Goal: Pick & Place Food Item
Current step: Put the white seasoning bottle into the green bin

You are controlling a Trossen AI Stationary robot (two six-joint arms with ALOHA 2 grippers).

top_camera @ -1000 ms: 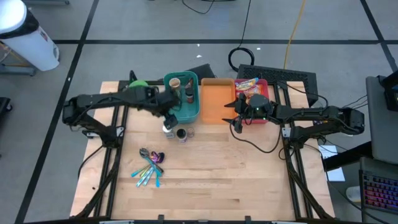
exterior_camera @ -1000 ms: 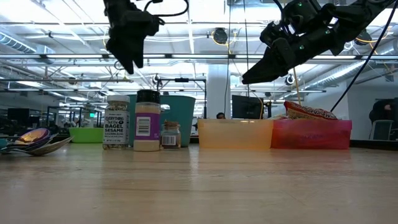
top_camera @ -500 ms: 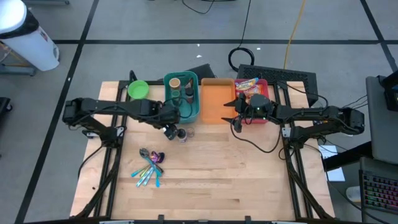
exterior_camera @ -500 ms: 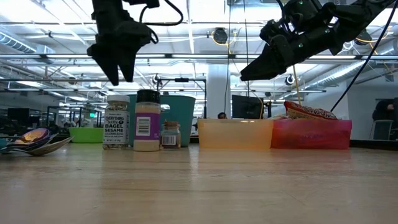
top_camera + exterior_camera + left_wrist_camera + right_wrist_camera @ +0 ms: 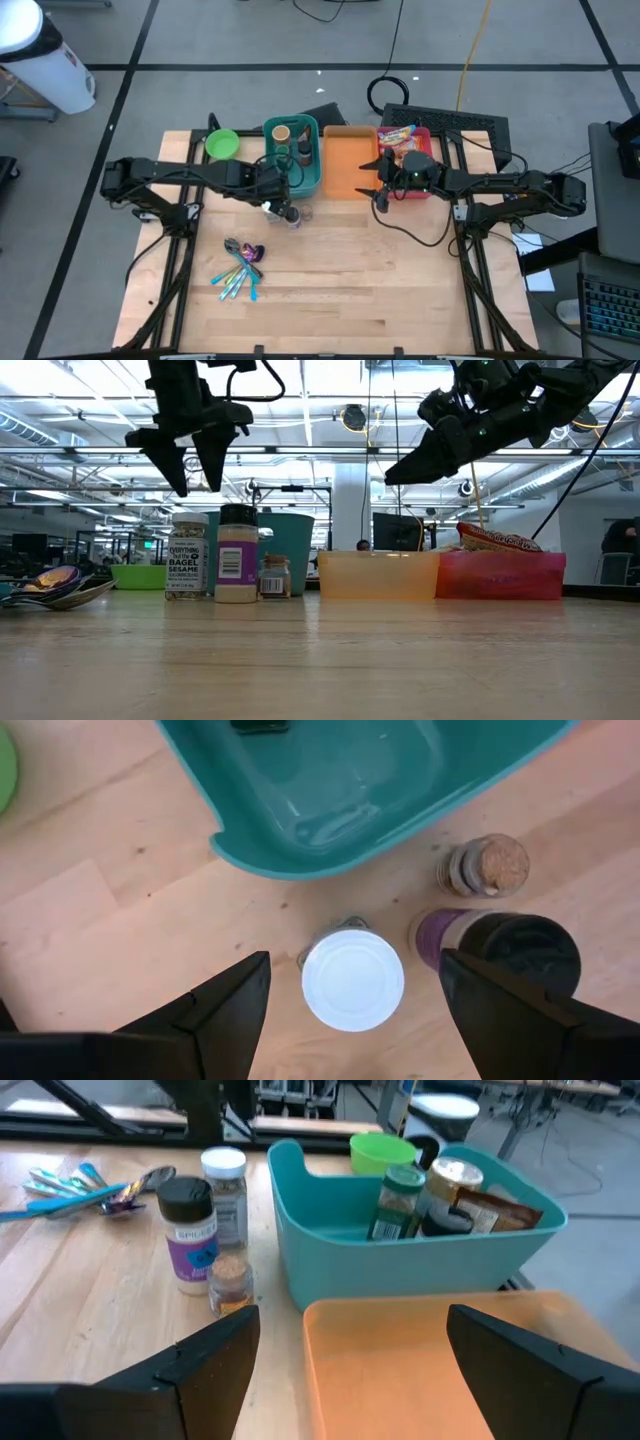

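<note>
Swinging away from the teal bin (image 5: 296, 158), the left tool (image 5: 194, 466) now hangs directly above the white-capped sesame bagel jar (image 5: 352, 978), where a second ago it sat over the bin's near edge. In the low view its fingers now point straight down and stand apart, astride the jar's cap but well clear of it in height; a moment before they read as one dark mass turned sideways. The left wrist view confirms it: the white cap lies between the two dark fingers, with nothing gripped.

That jar stands on the table (image 5: 330, 270) just in front of the bin, beside a black-capped purple-labelled shaker (image 5: 515, 948) and a small cork-stoppered jar (image 5: 487, 867). The three are close together, and the shaker is nearest the tool's far finger.

The right tool (image 5: 374, 185) has not shifted. It hovers above the orange tray (image 5: 420, 1370), fingers spread wide and empty, with the red bin of snack packets (image 5: 412, 137) behind it.

My reading is that the left arm has finished lining up on the jar and the pick has not yet begun. A straight descent looks like the next need. The risk is the neighbouring shaker: a finger coming down slightly off line could nudge it over.
</note>
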